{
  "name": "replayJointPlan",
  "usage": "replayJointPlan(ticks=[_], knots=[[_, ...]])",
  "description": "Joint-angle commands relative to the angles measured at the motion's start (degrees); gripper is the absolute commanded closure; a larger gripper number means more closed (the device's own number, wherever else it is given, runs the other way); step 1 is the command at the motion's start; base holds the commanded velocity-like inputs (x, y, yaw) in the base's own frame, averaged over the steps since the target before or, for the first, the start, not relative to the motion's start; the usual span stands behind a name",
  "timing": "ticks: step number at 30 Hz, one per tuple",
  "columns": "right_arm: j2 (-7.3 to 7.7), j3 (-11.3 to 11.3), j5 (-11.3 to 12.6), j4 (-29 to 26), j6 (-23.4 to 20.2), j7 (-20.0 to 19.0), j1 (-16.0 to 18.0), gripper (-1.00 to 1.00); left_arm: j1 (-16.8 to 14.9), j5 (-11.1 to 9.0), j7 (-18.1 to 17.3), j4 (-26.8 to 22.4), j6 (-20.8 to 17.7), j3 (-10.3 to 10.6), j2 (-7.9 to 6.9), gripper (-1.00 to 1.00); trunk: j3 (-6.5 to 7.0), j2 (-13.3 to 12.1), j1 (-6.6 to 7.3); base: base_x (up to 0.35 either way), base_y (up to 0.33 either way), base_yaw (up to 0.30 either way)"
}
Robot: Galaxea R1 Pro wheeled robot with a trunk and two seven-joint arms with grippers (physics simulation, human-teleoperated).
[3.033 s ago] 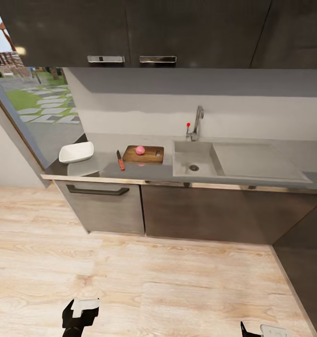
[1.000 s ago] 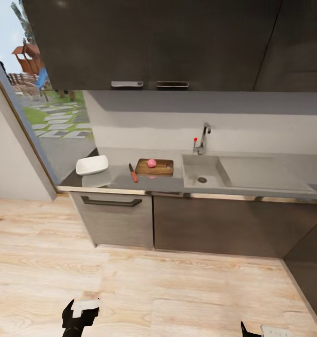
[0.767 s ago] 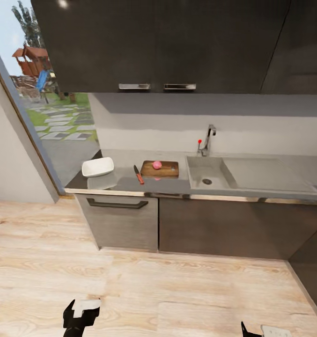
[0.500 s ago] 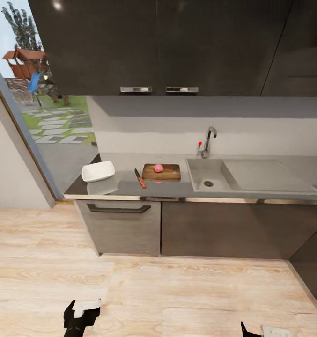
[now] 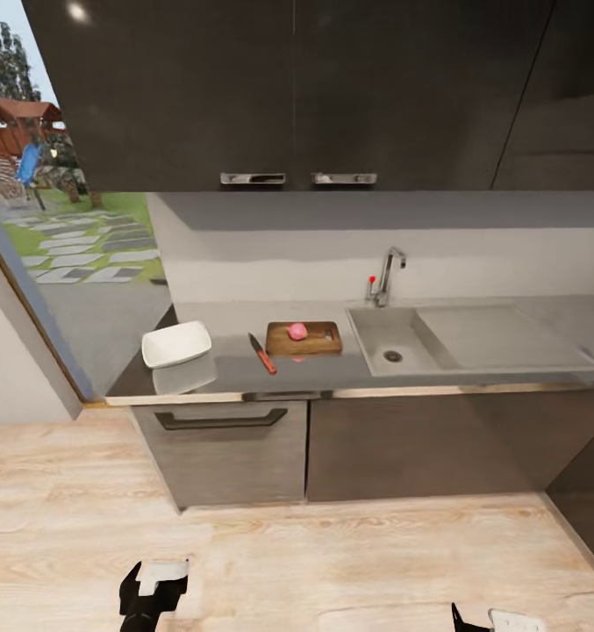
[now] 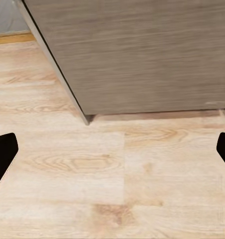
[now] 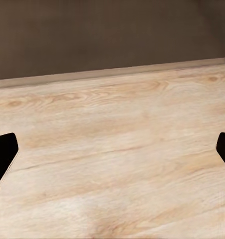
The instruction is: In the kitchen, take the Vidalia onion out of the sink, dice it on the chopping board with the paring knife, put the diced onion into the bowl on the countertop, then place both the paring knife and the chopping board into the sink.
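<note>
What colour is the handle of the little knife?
Red. The paring knife lies on the countertop beside the chopping board; the head view shows it best.

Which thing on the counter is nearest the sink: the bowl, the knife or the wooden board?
The chopping board, with the onion on it, lies right beside the sink. The paring knife and white bowl sit farther away.

Pink-red onion (image 5: 297,331) sits whole on the brown chopping board (image 5: 316,341), red-handled knife (image 5: 262,354) flat on the grey countertop (image 5: 235,372) just left of it, white squarish bowl (image 5: 175,344) further left, grey sink (image 5: 393,338) right of the board.
</note>
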State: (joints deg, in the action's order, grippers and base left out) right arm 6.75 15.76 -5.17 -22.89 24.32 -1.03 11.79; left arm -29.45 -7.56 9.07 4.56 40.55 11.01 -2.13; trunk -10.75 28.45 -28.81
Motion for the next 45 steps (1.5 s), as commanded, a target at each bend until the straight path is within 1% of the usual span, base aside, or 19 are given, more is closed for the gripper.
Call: replayJointPlan(ticks=[1, 6, 17, 25, 45], knots=[[-0.05, 0.4, -0.5, 0.0, 0.2, -0.1, 0.1, -1.0, -0.1, -0.5, 0.0, 0.2, 0.3, 0.5, 0.02, -1.0, -0.02, 0.1, -0.05, 0.245, 0.24, -0.145], [-0.07, 0.5, -0.5, 0.0, 0.2, 0.0, 0.0, -1.0, -0.1, -0.5, 0.0, 0.2, 0.3, 0.5, 0.02, -1.0, 0.14, 0.1, -0.05, 0.124, 0.119, -0.058], [-0.07, 0.5, -0.6, 0.0, 0.2, 0.0, 0.1, -1.0, -0.1, -0.5, 0.0, 0.2, 0.3, 0.5, 0.03, -1.0, 0.15, 0.1, -0.05, 0.007, 0.007, -0.003], [-0.07, 0.5, -0.6, 0.0, 0.2, 0.0, 0.0, -1.0, -0.1, -0.5, 0.0, 0.2, 0.3, 0.5, 0.35, -1.0, 0.15, 0.1, -0.05, 0.0, 0.0, 0.0], [-0.15, 0.4, -0.6, 0.0, 0.2, 0.0, 0.1, -1.0, -0.1, -0.5, 0.0, 0.2, 0.3, 0.5, 0.37, -1.0, -3.44, 8.1, -4.44, 0.0, 0.0, 0.0]])
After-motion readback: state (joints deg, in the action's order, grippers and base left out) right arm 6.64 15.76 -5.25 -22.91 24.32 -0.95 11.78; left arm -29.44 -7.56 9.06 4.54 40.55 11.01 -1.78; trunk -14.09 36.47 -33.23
